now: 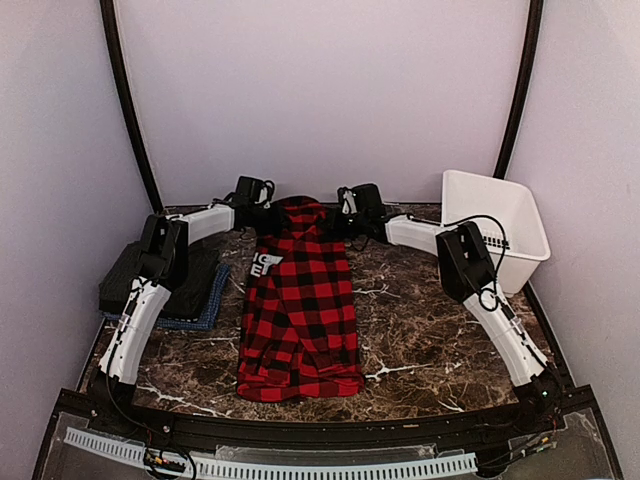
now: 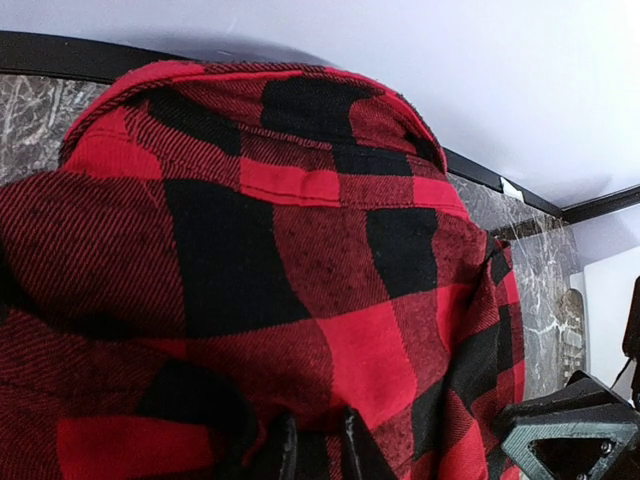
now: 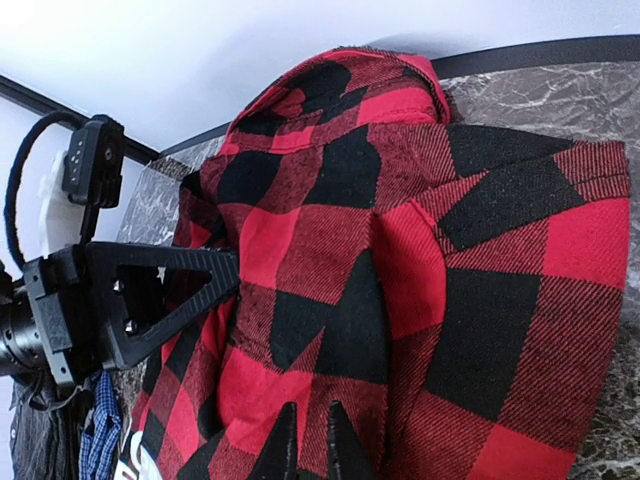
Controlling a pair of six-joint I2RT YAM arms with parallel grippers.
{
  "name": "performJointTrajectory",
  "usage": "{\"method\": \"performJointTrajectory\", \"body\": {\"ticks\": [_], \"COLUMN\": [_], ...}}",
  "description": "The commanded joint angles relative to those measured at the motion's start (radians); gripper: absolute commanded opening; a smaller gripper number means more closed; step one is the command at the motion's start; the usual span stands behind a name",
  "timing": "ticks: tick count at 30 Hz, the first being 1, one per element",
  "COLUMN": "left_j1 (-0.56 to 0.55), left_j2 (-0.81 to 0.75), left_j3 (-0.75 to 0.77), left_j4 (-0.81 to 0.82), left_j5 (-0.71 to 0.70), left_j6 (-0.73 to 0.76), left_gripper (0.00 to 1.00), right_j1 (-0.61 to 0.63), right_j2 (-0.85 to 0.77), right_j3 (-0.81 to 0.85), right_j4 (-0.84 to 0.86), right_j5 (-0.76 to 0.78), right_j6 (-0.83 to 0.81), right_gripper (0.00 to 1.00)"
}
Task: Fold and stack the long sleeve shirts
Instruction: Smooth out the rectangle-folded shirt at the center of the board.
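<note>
The red-and-black checked shirt (image 1: 300,320) lies lengthwise down the middle of the marble table, with white letters (image 1: 268,265) showing on a black patch at its left side. Its far collar end (image 1: 300,212) is bunched up between the two grippers. My left gripper (image 1: 266,217) (image 2: 318,415) is letting go of the checked cloth at the left shoulder. On the right shoulder, my right gripper (image 1: 342,217) (image 3: 312,408) is letting go of a fold of the same shirt (image 3: 330,250). A folded black shirt (image 1: 150,275) rests on a folded blue one (image 1: 207,312) at the left.
A white plastic basket (image 1: 500,235) stands at the back right corner. The stack of folded shirts sits under the left arm's elbow (image 1: 162,250). Grey walls and a black frame close in the table at the back and sides.
</note>
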Motion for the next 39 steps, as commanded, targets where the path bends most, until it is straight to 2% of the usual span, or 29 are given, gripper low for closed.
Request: {"method": "performJointTrajectory", "body": {"ticks": [1,9,13,16,18,23,32,39], "left_j1": [0.011,0.011,0.008,-0.009,-0.024,-0.06,-0.142,-0.249], "left_j2": [0.006,-0.136,-0.222,-0.32,-0.398,-0.6,-0.964,-1.213], "left_j3": [0.041,0.066,0.052,-0.042,-0.151,-0.532,-1.121,-1.444], "left_j4": [-0.031,-0.004,-0.036,-0.054,-0.04,0.046,0.159,0.172], "left_j5": [0.005,0.013,0.028,0.032,0.031,0.022,-0.037,-0.151], "left_j6": [0.013,0.055,0.066,0.084,0.093,0.073,-0.039,-0.175], "left_gripper": [0.16,0.32,0.35,0.35,0.35,0.35,0.33,0.27], "right_j1": [-0.007,0.004,0.021,0.043,0.061,0.115,0.228,0.339], "right_j2": [-0.07,-0.221,-0.336,-0.431,-0.497,-0.663,-0.951,-1.119], "right_j3": [0.019,-0.079,-0.198,-0.324,-0.434,-0.691,-1.133,-1.395], "right_j4": [-0.038,-0.12,-0.142,-0.143,-0.129,-0.057,0.048,0.092], "right_j5": [-0.056,-0.062,-0.039,-0.013,-0.002,0.018,0.065,0.115], "right_j6": [-0.043,-0.118,-0.154,-0.178,-0.186,-0.183,-0.119,-0.033], "right_gripper": [0.11,0.17,0.19,0.21,0.22,0.23,0.23,0.24]}}
